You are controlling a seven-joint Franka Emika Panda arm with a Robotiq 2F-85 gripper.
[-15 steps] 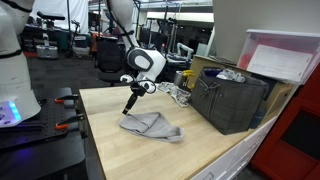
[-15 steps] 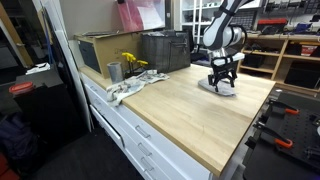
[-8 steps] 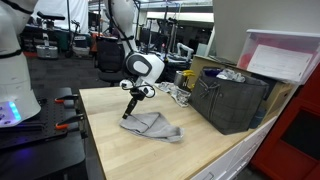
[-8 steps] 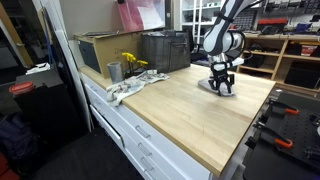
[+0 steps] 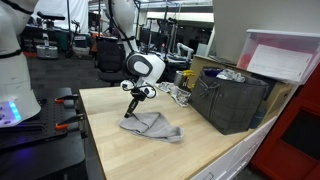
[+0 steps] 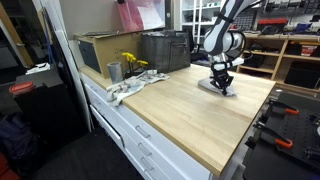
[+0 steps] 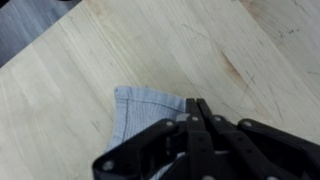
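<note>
**Grey cloth nipped at its hem, not yet off the wood**

Grey cloth [image 5: 153,126] lies crumpled on the pale wooden table [image 5: 118,152], towards its far side in an exterior view and well apart from the near edge. The gripper [image 5: 131,111] stands over the cloth's left end with its jaws clenched. In the wrist view the black fingers [image 7: 204,112] meet tip to tip right at the stitched hem of the cloth [image 7: 135,116], so I judge a thin fold is caught between them, though the pinch itself is too small to see for certain.

As for progress, the grasp looks made and little else. The cloth rests on the table in every view, with no part clearly raised, so any lifting or moving of it is undone.

The cloth is soft and limp, with loose folds, a woven look and a sewn border along one corner. The tabletop is smooth, light, jointed wood with faint grain and a few marks. To the right, in the same exterior view, stands a dark, soft tote [image 5: 230,102] with fabric walls, and past it a translucent bin [image 5: 284,58] with a white lid.

In an exterior view from across the table [image 6: 185,112], a second pale rag [image 6: 126,90] hangs over the near left edge beside a small metal cup [image 6: 114,71].
</note>
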